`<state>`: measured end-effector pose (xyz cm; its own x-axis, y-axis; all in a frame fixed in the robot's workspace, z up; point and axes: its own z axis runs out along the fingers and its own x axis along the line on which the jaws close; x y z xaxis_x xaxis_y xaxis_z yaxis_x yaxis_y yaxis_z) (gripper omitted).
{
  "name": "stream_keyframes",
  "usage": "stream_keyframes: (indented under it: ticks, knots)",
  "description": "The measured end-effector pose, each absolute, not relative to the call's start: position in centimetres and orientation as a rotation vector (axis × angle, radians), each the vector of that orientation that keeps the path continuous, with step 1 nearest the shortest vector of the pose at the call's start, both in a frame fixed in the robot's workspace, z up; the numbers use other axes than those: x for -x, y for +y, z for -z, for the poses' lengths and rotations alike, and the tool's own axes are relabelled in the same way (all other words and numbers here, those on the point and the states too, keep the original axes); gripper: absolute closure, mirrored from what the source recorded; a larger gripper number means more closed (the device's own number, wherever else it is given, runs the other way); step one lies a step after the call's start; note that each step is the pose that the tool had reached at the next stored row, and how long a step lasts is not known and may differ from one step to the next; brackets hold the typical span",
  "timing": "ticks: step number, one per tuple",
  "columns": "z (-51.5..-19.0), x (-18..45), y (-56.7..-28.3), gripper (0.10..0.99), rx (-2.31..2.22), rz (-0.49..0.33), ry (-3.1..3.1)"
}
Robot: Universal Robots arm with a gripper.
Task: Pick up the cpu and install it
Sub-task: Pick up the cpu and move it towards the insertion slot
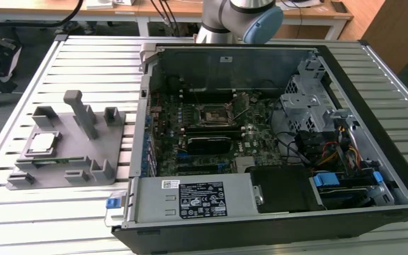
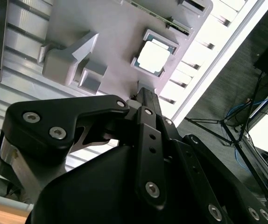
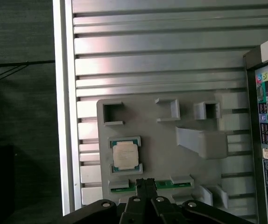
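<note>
light: bright, even, diffuse | glare: slats of bench (image 2: pixel 213 32) washed out, cpu (image 2: pixel 153 57) top blown pale in second wrist view | shadows: soft, case (image 1: pixel 261 66) interior dimmed | floor (image 3: pixel 22 116) rendered dark

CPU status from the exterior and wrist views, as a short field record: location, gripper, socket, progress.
cpu: small flat square silver-topped chip, lying in a recess of the grey plastic fixture plate
gripper: black two-finger gripper, shut, holding nothing, apart from the cpu
socket: black square motherboard socket inside the open computer case, without the cpu
progress: cpu not yet picked up
</note>
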<state>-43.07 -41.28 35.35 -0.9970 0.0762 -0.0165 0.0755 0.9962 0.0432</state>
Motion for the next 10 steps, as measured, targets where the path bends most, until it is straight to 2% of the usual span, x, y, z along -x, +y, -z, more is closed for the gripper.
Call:
stream_keyframes:
  ticks: [10]
  knots:
    - [-34.94, 43.07, -41.31, 0.98, -0.119, -0.068, 3.12]
